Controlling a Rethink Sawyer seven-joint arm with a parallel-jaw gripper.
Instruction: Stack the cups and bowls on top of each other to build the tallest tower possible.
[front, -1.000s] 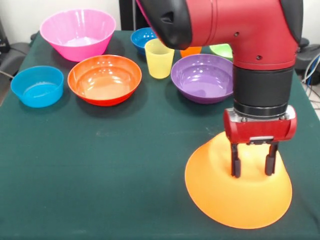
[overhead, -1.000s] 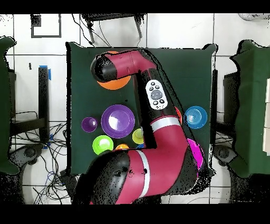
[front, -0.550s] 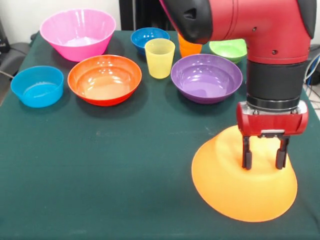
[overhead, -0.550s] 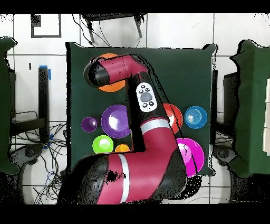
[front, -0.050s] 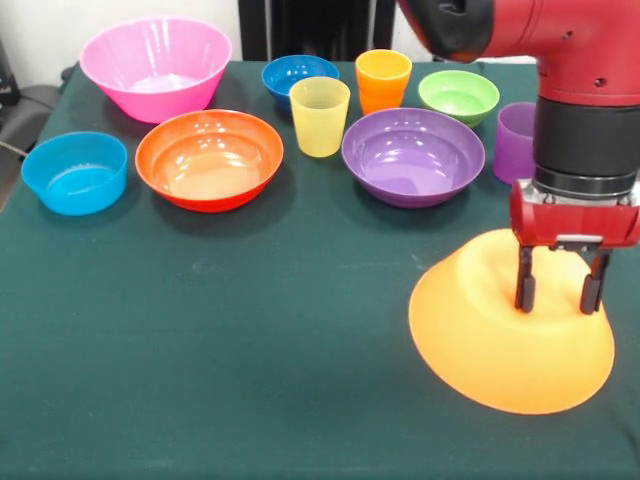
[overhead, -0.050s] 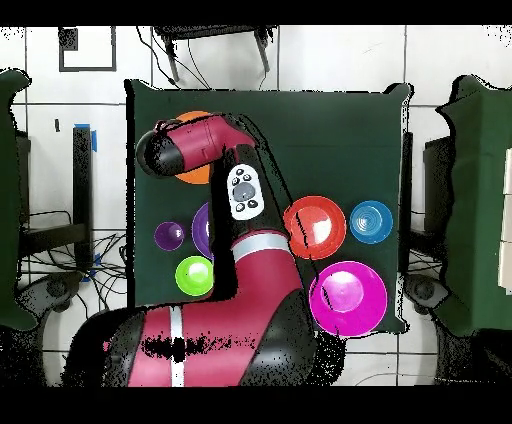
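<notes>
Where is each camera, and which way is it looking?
Front view: sits low across the green table, facing the row of bowls and cups; shows the red and black arm's wrist and its gripper straddling the upside-down big yellow-orange plastic bowl.
Overhead view: hangs above, looking straight down; shows the whole red arm reaching across the table.
Both show the yellow-orange bowl, the medium orange-red plastic bowl and the large pink plastic bowl.

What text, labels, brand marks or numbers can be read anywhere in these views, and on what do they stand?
None can be read.
The arm's button pad shows round buttons, whose markings are too small to read.
The bowls, cups and gripper carry no visible print.
</notes>
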